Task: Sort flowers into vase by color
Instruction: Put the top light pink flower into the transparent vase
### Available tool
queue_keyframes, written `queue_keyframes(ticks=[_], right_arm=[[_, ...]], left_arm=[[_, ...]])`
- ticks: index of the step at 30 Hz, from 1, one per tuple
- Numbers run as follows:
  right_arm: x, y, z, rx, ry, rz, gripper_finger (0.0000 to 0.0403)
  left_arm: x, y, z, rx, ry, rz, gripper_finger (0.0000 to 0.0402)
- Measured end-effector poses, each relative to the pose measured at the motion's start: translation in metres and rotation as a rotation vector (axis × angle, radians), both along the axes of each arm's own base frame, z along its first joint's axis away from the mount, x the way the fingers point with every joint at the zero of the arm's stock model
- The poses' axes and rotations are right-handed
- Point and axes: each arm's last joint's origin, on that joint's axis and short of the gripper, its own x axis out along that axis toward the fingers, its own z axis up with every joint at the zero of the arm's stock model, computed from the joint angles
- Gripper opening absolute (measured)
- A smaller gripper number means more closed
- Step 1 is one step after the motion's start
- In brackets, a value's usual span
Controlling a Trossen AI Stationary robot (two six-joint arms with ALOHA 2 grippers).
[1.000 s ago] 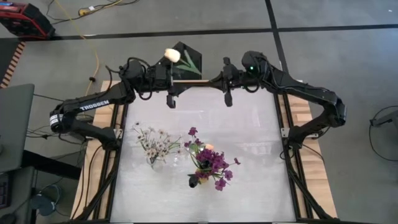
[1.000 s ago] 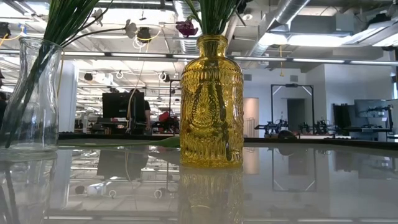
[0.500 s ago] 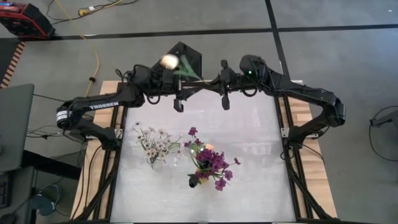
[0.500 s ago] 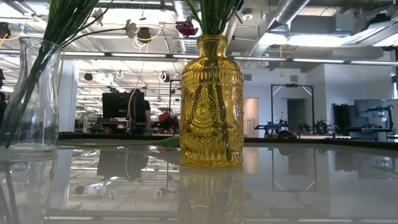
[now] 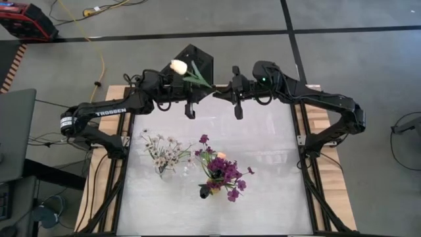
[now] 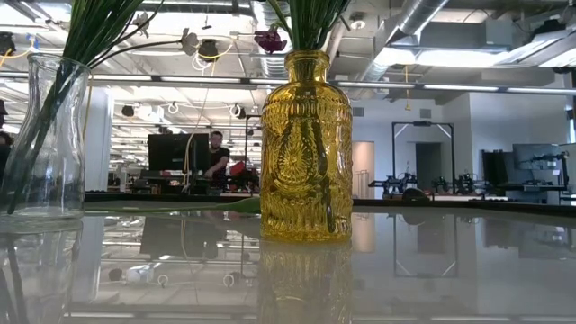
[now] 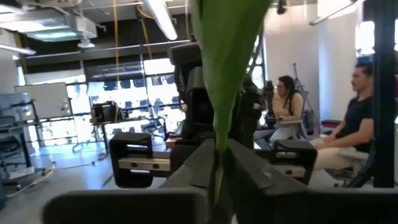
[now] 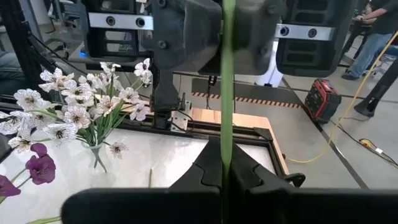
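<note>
At twelve o'clock on the table, both grippers meet on one cream tulip (image 5: 179, 66). Its stem runs from the bloom at ten o'clock down toward four o'clock. The left gripper (image 5: 189, 110) and right gripper (image 5: 237, 109) each pinch the stem, as both wrist views show. The clear vase (image 6: 40, 135) of white sprays (image 5: 164, 150) sits at nine o'clock, nearer the left arm; the yellow vase (image 6: 306, 148) holds purple flowers (image 5: 225, 174). Which gripper bears the load is unclear.
</note>
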Motion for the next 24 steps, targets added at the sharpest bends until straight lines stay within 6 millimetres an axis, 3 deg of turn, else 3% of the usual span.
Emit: queue_keyframes(ticks=[5,11,15,19,24], right_arm=[[0.000,0.002,-0.001,0.066,0.006,-0.004,0.0085],[-0.001,0.003,0.001,0.031,0.001,0.009,0.0201],[-0.009,0.005,0.004,0.049,0.019,0.005,0.0271],[-0.024,0.008,0.008,0.098,0.056,-0.019,0.0296],[-0.042,0.012,0.011,0.111,0.114,-0.030,0.0294]], left_arm=[[0.001,-0.004,0.000,0.029,0.001,-0.009,0.0003],[-0.010,-0.007,0.010,0.001,-0.021,-0.014,0.0001],[-0.038,-0.016,0.031,0.010,-0.058,0.004,0.0001],[-0.076,-0.029,0.052,-0.048,-0.085,-0.046,0.0000],[-0.111,-0.059,0.068,-0.107,-0.067,-0.404,0.0000]])
